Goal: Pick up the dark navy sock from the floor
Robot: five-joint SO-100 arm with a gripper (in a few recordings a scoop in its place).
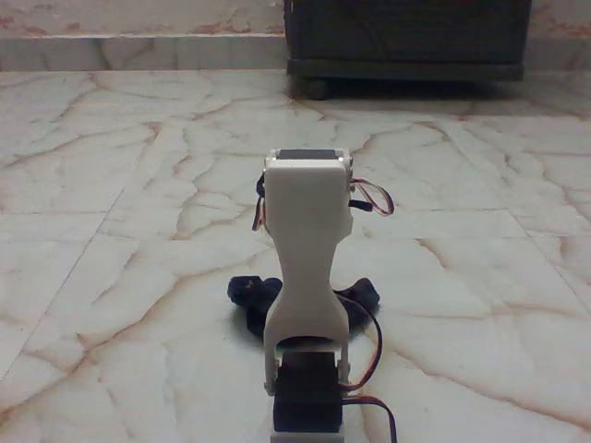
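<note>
In the fixed view the sock (251, 293) lies on the floor (111, 185) just behind the white arm (307, 240), showing at 9 and 3 o'clock of its narrow part. The arm covers the sock's middle and the claw, so I cannot tell if the claw is apart or together. A dark cabinet (406, 37) stands at 12 o'clock, cut off.

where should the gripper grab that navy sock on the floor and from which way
Probably from straight above, pinching one of the raised folds. The sock lies crumpled on the marble floor, with lumps showing on both sides of the white arm, which hides its middle. The right-hand lump in the fixed view looks bunched highest, so it offers fabric to close on. The gripper's state cannot be told.
</note>
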